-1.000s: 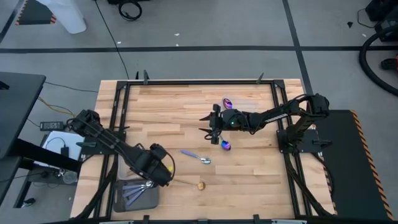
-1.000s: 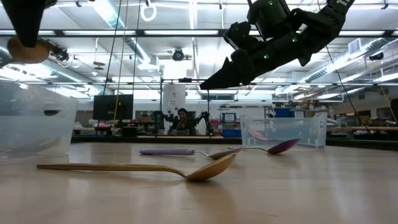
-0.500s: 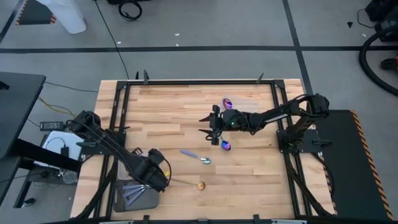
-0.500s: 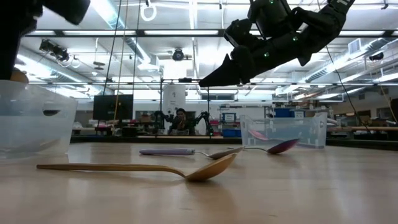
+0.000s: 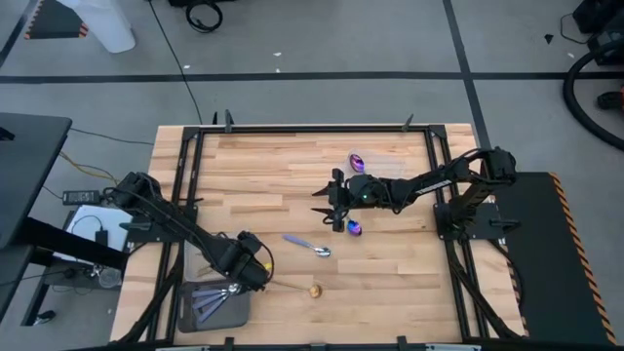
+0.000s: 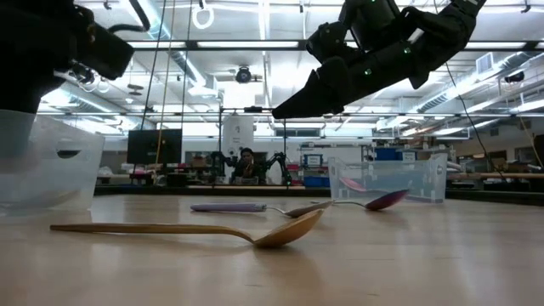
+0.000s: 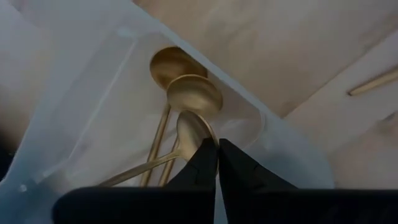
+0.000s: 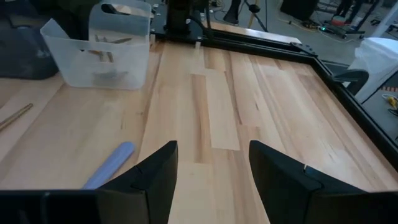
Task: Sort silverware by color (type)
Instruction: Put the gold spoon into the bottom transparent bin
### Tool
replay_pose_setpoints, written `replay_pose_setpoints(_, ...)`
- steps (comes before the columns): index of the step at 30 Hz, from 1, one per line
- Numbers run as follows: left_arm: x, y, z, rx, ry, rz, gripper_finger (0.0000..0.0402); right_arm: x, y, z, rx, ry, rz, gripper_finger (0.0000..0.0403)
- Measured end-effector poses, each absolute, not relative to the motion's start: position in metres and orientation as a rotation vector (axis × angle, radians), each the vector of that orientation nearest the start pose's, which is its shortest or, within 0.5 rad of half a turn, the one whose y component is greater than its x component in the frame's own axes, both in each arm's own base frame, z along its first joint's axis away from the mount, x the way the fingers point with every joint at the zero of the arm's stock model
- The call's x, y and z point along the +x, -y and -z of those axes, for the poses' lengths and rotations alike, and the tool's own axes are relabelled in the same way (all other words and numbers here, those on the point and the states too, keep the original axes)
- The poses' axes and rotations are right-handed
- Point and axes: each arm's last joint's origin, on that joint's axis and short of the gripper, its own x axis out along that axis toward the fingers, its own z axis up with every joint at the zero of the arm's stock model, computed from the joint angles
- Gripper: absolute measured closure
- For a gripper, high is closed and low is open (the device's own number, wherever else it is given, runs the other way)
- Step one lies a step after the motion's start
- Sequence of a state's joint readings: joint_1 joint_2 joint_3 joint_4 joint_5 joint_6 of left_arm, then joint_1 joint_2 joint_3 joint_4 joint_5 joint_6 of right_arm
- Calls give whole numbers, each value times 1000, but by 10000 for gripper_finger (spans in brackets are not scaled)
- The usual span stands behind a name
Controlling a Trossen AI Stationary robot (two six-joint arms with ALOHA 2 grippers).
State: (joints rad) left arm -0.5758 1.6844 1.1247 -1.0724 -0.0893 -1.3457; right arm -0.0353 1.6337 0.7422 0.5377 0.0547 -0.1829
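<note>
My left gripper is shut low in the clear container at the table's near left, where three gold spoons lie. A fourth gold spoon lies flat on the table to its right. A lavender-handled silver spoon and an iridescent purple spoon lie mid-table. My right gripper hangs open above the table, beside the purple spoon. Another purple spoon lies farther back. My left gripper comes from above with its fingertips closed at the rim of the nearest gold spoon's bowl. That spoon lies inside the container, its handle crossing the other two spoons' handles. The fingers hide the contact point.
Lavender-handled utensils lie in a separate grey tray just nearer than the gold spoons' container. A second clear container stands on the far right side of the table. A black frame runs along the table's edges. Bare wood lies in the far left part.
My left gripper has gone down into the near-left container with a gold spoon. Its bowl hung high at the low view's left edge a second ago and is now down among the other gold spoons.
</note>
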Motion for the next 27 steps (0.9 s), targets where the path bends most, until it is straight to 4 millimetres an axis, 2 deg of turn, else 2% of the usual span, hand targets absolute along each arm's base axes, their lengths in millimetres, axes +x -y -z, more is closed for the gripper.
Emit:
replay_pose_setpoints(7,241,151,-188,-530,-1482,-653,354,327,4,-178,-181,-383,30,195)
replay_pose_setpoints(13,247,142,-190,-508,-1542,-585,324,326,-6,-176,-156,-409,3,195)
replay_pose_setpoints(20,260,129,-202,-489,-1581,-482,320,323,-18,-170,-117,-475,-24,195)
replay_pose_setpoints(27,271,120,-225,-466,-1638,-320,320,318,-32,-164,-87,-537,4,195)
